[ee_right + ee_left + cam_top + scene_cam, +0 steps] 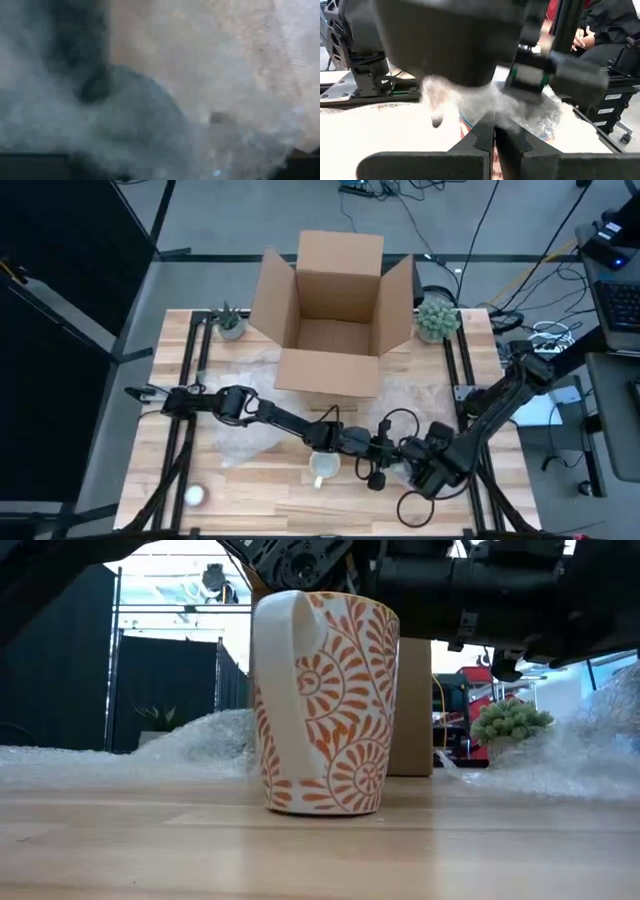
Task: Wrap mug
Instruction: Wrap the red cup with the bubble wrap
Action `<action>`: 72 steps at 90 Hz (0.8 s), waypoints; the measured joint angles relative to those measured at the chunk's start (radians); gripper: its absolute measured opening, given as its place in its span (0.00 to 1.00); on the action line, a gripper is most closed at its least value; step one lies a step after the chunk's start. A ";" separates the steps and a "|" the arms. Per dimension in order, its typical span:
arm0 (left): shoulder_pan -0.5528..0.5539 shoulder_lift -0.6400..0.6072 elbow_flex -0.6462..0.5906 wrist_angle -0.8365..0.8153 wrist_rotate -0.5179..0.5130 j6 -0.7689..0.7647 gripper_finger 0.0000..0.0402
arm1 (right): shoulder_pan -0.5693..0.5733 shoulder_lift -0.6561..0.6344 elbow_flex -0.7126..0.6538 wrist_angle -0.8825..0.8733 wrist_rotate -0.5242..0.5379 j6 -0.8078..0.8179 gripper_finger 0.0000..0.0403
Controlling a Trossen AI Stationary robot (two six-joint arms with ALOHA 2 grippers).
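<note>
Standing upright at the low view's centre, the white mug (pixel 322 700) carries orange leaf swirls; left pincer (pixel 493 131) closed on bubble wrap (pixel 520 107); right pincer's state unclear.

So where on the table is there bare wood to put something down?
Bare wood lies along the front edge of the table, between the small white object and the mug. The bubble wrap covers the middle, the cardboard box fills the back, and both arms crowd around the mug.

Both arms low over mid-table, left pincer (pixel 493 140) fingers pressed together.
</note>
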 joint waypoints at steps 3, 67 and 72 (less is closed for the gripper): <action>0.000 0.001 -0.001 0.007 0.000 0.000 0.00 | 0.002 0.000 0.020 -0.024 0.001 -0.009 0.54; 0.004 0.002 -0.002 0.005 -0.001 -0.005 0.00 | 0.023 -0.001 0.252 -0.221 -0.019 -0.044 0.54; 0.004 0.002 -0.002 0.005 -0.001 -0.006 0.00 | 0.030 -0.001 0.290 -0.264 -0.021 -0.038 0.54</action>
